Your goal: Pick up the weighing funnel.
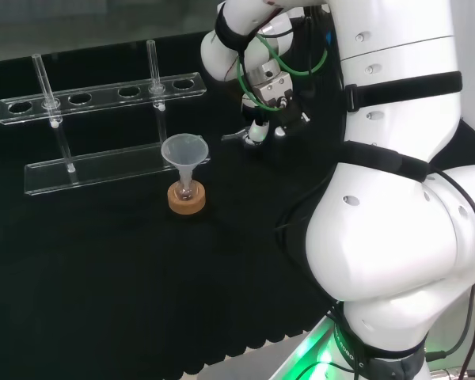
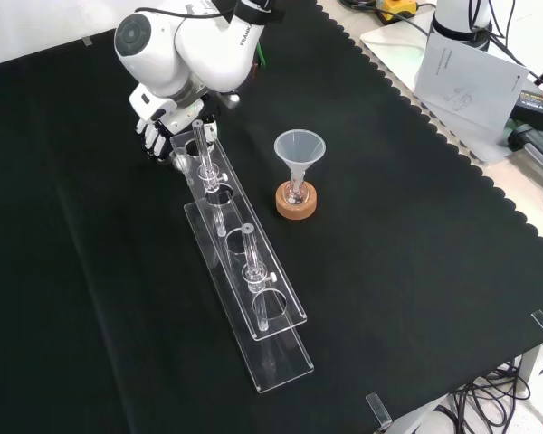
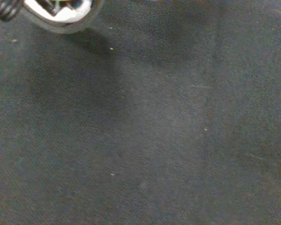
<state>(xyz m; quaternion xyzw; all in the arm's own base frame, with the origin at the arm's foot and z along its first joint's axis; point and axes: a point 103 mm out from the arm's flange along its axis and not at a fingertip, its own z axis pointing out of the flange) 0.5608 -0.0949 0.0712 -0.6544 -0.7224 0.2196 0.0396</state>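
Your hand [image 1: 259, 127] hangs low over the black cloth [image 1: 127, 301], off the right end of the clear test-tube rack [image 1: 103, 91] in the head view. In the front view, the hand [image 2: 158, 131] sits just behind the rack's far end, tucked under the arm's white link. Look at the small pale sliver [image 1: 232, 135] right beside the hand on its left in the head view, down at cloth level. I take it for the weighing funnel, though it is too small to be sure. If so, it lies with its long axis roughly left to right in that view, pointing away from the hand toward the rack. That puts it at the hand itself rather than a reach away. Whether the hand is open, closed, or already around the piece, I cannot tell, and contact is hidden. The wrist view gives bare cloth with a blurred white part of the hand [image 3: 61, 9]. The big funnel [image 1: 185, 150] in its flask on the cork ring [image 1: 187, 199] stands well apart, nearer you in the head view. Any lift should go straight up, clear of the rack end close by.
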